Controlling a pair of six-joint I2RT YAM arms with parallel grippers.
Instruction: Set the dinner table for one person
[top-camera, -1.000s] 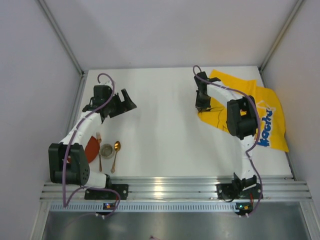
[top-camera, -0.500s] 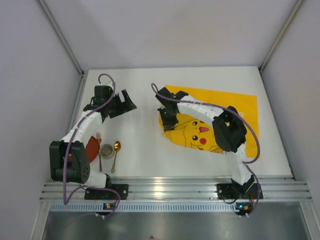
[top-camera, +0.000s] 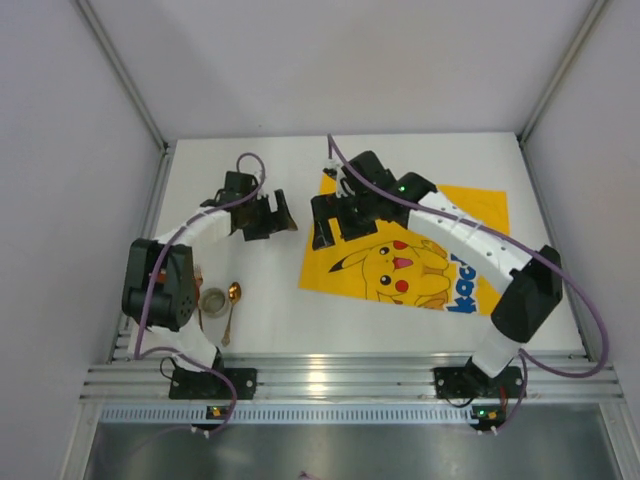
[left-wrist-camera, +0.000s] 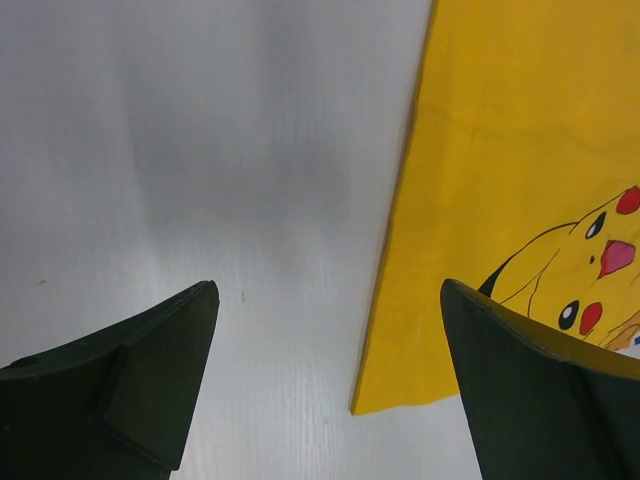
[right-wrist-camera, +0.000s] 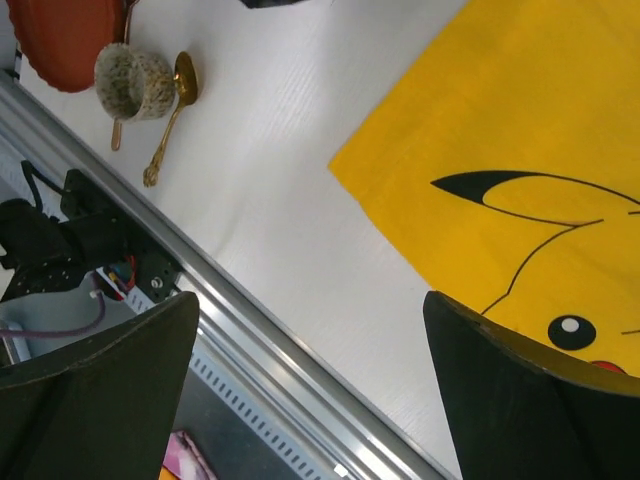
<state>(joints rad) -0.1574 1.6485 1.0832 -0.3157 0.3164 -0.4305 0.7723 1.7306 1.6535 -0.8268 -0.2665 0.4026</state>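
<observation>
The yellow Pikachu mat (top-camera: 350, 270) lies spread on the dinner table (top-camera: 280, 310), its print facing up and its edges turned somewhat askew to the aluminium rail (top-camera: 330, 375) that runs off the mat's near side. The right gripper (right-wrist-camera: 312, 297) hangs over the mat's far-left corner with its fingers spread and nothing between them. The left gripper (left-wrist-camera: 328, 290) hovers just off the mat's left edge, likewise spread and empty. The step in hand looks like finishing the lay of the mat. To do it well, each gripper would want to pinch only the cloth at a left-hand corner, low and shallow. Then the two would turn the mat together until its near edge runs along the rail, pulling lightly so no fold forms. Well to the mat's left, towards the rail, wait the red plate (right-wrist-camera: 70, 25), the speckled cup (right-wrist-camera: 128, 82) and the gold spoon (right-wrist-camera: 172, 105). The cup and spoon are touching or nearly so. The right arm stretches across the mat's far half and would have to clear off before anything is set there. The left arm's elbow hangs over the plate, hiding most of it in the top view.
</observation>
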